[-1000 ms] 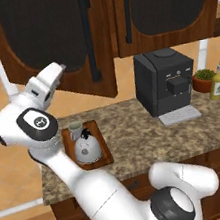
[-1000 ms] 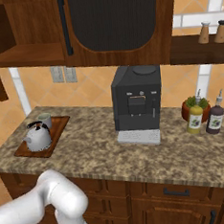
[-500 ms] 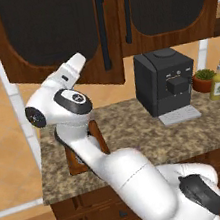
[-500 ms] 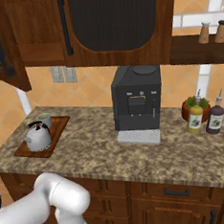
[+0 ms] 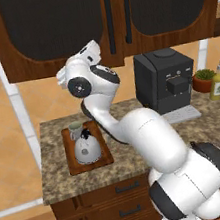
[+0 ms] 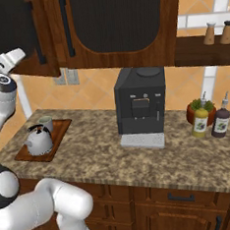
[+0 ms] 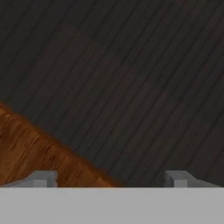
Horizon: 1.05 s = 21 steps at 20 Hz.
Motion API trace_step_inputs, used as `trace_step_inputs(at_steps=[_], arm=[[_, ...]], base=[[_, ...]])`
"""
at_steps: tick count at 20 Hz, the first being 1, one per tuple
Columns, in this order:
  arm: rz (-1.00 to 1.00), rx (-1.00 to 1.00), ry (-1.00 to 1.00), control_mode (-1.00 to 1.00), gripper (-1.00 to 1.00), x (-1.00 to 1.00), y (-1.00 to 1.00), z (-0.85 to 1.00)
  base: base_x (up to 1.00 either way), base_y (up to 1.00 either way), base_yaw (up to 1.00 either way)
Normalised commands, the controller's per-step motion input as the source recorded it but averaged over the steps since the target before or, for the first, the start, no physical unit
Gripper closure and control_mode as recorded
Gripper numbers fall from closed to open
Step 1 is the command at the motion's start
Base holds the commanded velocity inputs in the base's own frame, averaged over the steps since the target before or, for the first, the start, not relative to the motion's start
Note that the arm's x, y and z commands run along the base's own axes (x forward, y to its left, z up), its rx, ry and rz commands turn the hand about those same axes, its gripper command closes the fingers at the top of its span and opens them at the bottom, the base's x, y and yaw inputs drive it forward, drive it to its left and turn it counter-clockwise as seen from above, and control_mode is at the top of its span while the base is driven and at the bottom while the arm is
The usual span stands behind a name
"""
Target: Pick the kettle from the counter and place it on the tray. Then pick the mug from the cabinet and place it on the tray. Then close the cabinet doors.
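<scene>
On the left end of the surface [image 5: 141, 165], you have the tray [image 5: 73, 166] carrying both the kettle [image 5: 86, 149] and the mug [image 5: 76, 129]; the mug stands upright just behind the kettle, toward the wall. From the right base view the same pair sits on the tray [image 6: 22, 154], kettle [image 6: 39, 141] in front, mug [image 6: 45, 124] at the back corner.

Your end effector [image 7: 109, 177] is raised up against the cabinet doors [image 5: 52, 25], close to a dark glassy panel with a strip of wooden frame crossing the lower left of the hand view. Its two fingertips [image 7: 41, 178] stand wide apart with nothing between them. In the left base view the hand [image 5: 89, 52] presses near the lower edge of the left door, beside the slim black bar handle [image 5: 109, 18].

To the right of the tray you see the black coffee machine [image 5: 165, 80], and further right a potted plant [image 5: 204, 78] and two bottles [image 6: 211, 121].
</scene>
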Motion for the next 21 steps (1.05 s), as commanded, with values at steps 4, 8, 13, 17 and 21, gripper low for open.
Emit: trace_step_inputs(at_steps=[4,8,13,17,21], arm=[[0.32,0.13,0.04,-1.00,-1.00,1.00,-0.43,0.01],[0.30,0.13,0.08,-1.00,-1.00,1.00,-0.40,0.00],[0.23,0.13,0.15,-1.00,-1.00,0.99,-0.30,0.00],[0.12,0.09,0.18,-1.00,-1.00,0.73,-0.22,0.00],[0.09,0.07,0.20,-1.00,-1.00,0.68,-0.20,0.01]], base=[[0.00,0.00,0.00],[0.00,0.00,0.00],[0.00,0.00,0.00],[0.00,0.00,0.00],[0.00,0.00,0.00]])
